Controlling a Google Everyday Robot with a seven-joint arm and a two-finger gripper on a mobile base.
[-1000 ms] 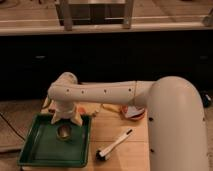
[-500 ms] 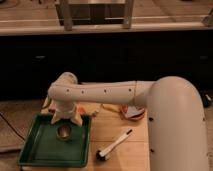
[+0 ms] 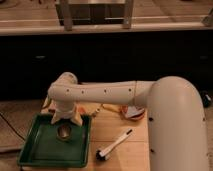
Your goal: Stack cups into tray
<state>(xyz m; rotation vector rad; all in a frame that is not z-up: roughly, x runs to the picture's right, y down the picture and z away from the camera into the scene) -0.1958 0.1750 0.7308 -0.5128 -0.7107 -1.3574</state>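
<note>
The dark green rectangular tray [image 3: 40, 150] lies at the front left of the wooden table. A small round cup [image 3: 65, 132] with a tan-olive rim and dark inside sits near the tray's middle. My gripper [image 3: 65, 123] hangs straight over the cup, reaching in from the white arm at the right. Its pale fingers [image 3: 55, 118] stand on either side of the cup's top. I cannot tell whether they touch the cup.
A white brush with a black head [image 3: 114, 145] lies on the wooden table [image 3: 120, 160] right of the tray. An orange-and-white dish-like thing [image 3: 134, 113] sits behind it. A yellow object [image 3: 95, 107] lies behind the tray. Dark cabinets stand behind the table.
</note>
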